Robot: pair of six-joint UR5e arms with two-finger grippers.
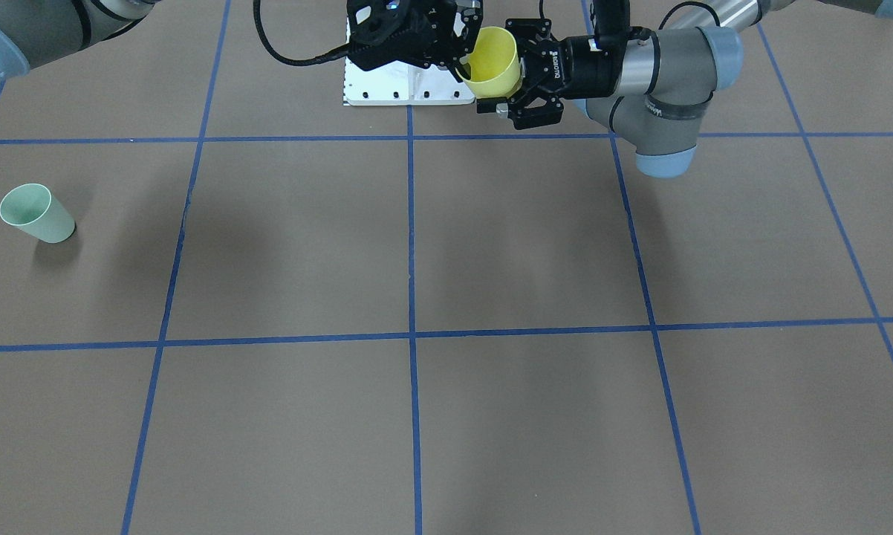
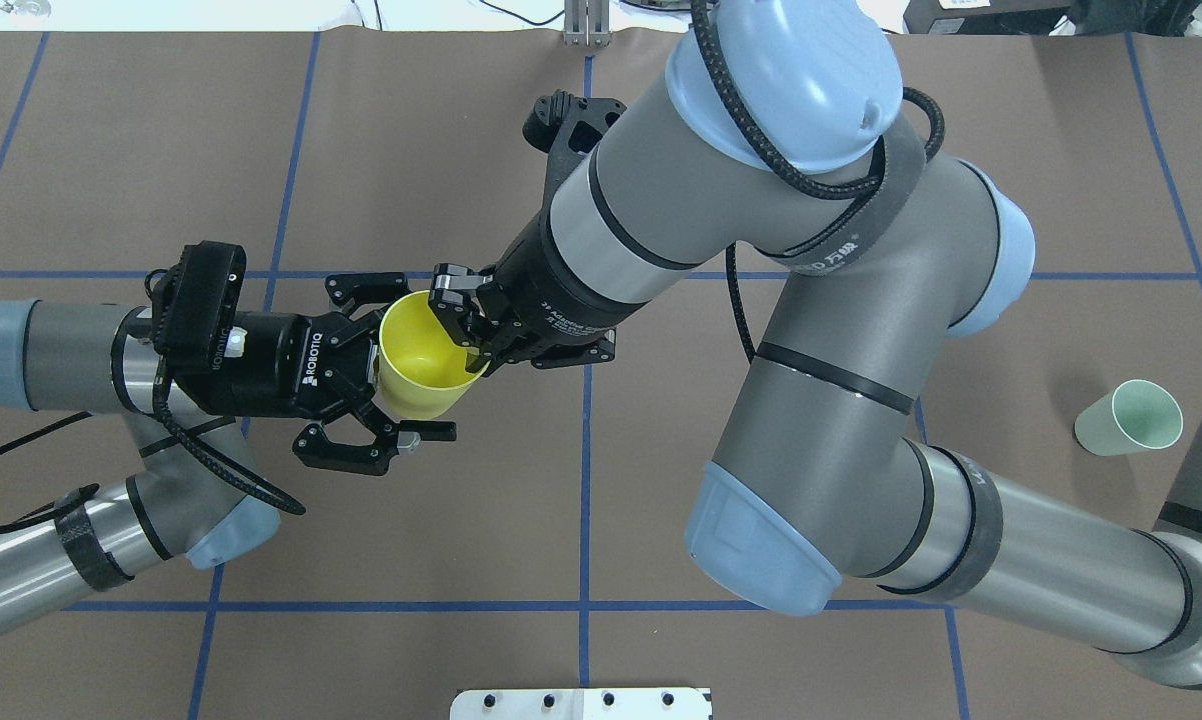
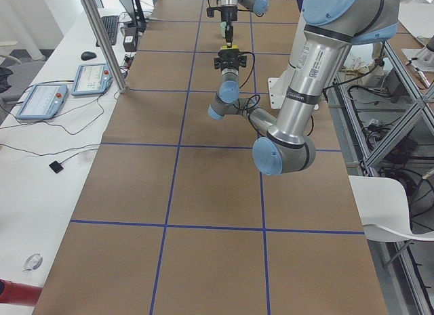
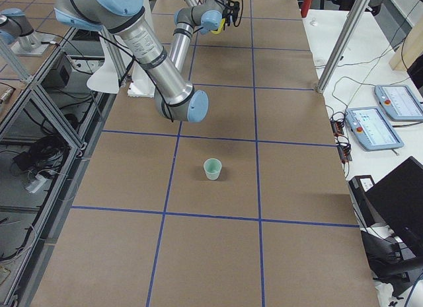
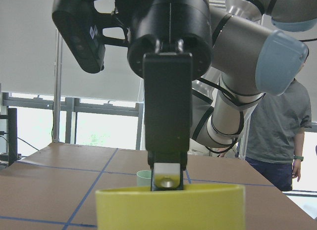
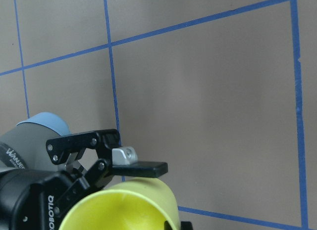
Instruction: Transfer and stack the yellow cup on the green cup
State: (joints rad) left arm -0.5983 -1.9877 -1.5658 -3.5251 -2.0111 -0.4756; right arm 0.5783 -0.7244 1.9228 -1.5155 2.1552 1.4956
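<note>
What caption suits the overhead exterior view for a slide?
Right claw pinches the rim of the yellow cup inside the open left claw; green cup aside.

Overhead and front views face each other — both wrist cameras share the yellow cup (image 5: 170, 207) close-up.

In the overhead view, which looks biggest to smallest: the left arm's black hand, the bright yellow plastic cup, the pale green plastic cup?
1. The black left hand.
2. Unsure: the yellow cup looks slightly bigger than the green cup, but it is held up, nearer the camera.
</note>
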